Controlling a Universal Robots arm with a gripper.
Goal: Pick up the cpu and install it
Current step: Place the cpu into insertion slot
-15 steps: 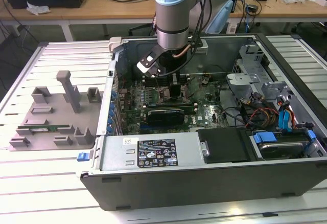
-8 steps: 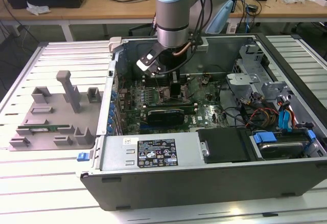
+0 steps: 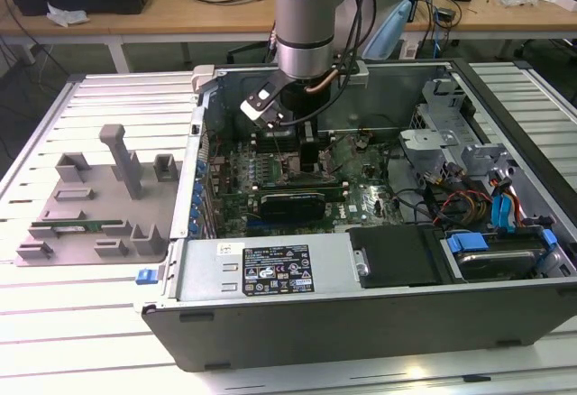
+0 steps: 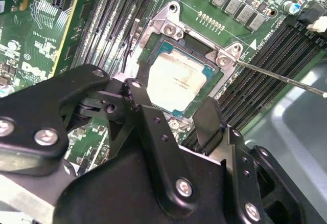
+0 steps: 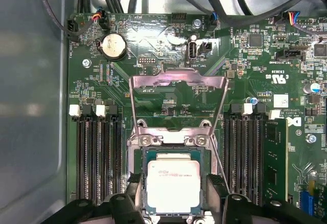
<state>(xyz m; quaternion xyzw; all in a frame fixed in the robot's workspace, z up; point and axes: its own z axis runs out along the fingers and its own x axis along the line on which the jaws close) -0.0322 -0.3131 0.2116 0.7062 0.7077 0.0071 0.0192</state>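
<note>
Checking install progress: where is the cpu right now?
In both wrist views the cpu lies in the motherboard socket, between the two banks of memory slots.

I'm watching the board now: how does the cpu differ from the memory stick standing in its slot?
The cpu is square with a silver top; the memory stick is long, narrow and green. The cpu lies flat in its socket, while the memory stick stands on edge in a slot. Both sit on the green board.
</note>
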